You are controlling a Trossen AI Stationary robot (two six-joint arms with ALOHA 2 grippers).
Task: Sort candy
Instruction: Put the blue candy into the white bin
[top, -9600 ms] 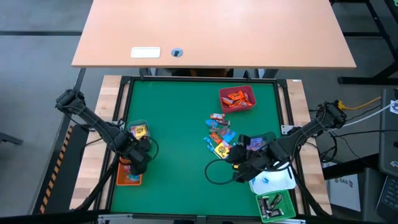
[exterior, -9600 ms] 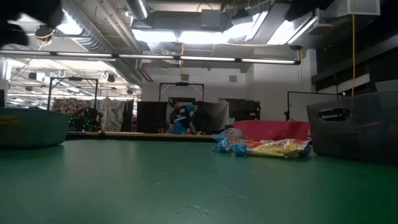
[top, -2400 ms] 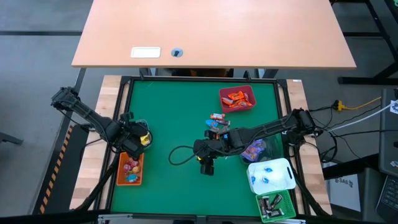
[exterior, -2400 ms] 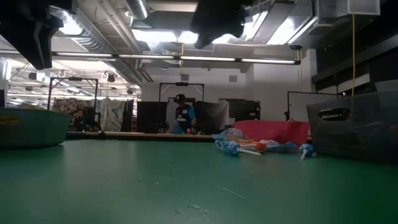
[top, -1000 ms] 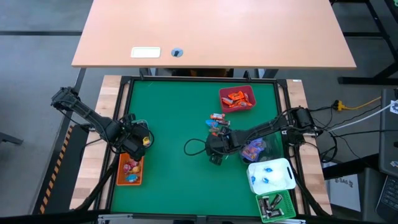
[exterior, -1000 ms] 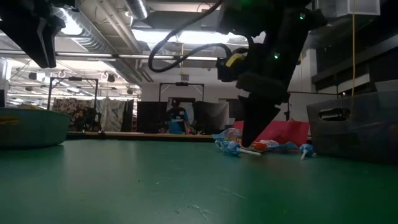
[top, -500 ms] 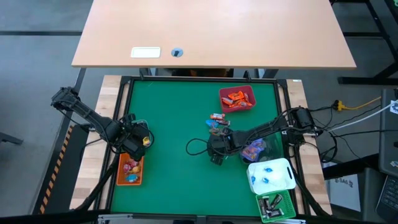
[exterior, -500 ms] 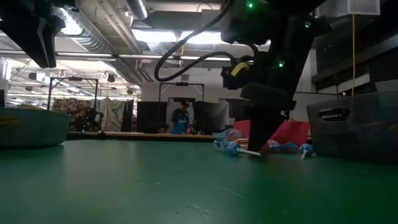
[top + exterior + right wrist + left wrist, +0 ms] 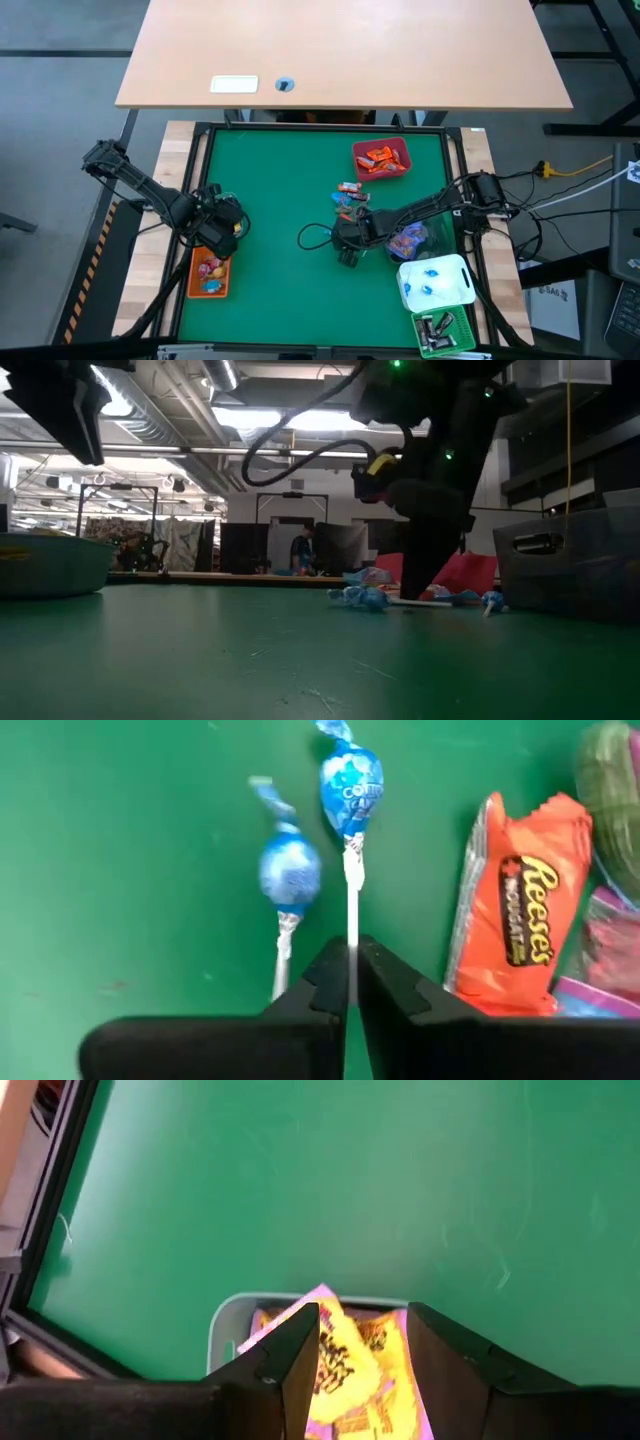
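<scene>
Two blue lollipops (image 9: pixel 351 782) (image 9: pixel 290 870) lie on the green mat beside an orange-wrapped candy (image 9: pixel 520 910), at the near edge of the loose candy pile (image 9: pixel 349 203). My right gripper (image 9: pixel 351 955) (image 9: pixel 347 228) stands over them, steeply tipped down, shut on one lollipop's stick. My left gripper (image 9: pixel 362 1345) (image 9: pixel 222 222) hangs open above the clear bin (image 9: pixel 225 1325) at the table's left, where yellow candy (image 9: pixel 345 1365) lies. My right gripper pinches the white stick (image 9: pixel 351 905) of the farther blue lollipop between its two fingertips, near the stick's free end. The fingers come from above, slanting steeply down. The lollipop lies flat on the mat, its blue head pointing away from the fingers.
A red bin (image 9: pixel 381 158) with orange candy stands at the far right, a clear bin (image 9: pixel 410 240) with purple candy right of the pile, a white bin (image 9: pixel 436 282) and a green bin (image 9: pixel 440 332) at the near right, an orange bin (image 9: pixel 208 275) at the near left.
My right gripper has come down to the lollipops and has come shut on the stick; in the low view the blue lollipops have shifted a little along the mat. My left gripper has shifted sideways and risen a little, and is still above the clear bin.
</scene>
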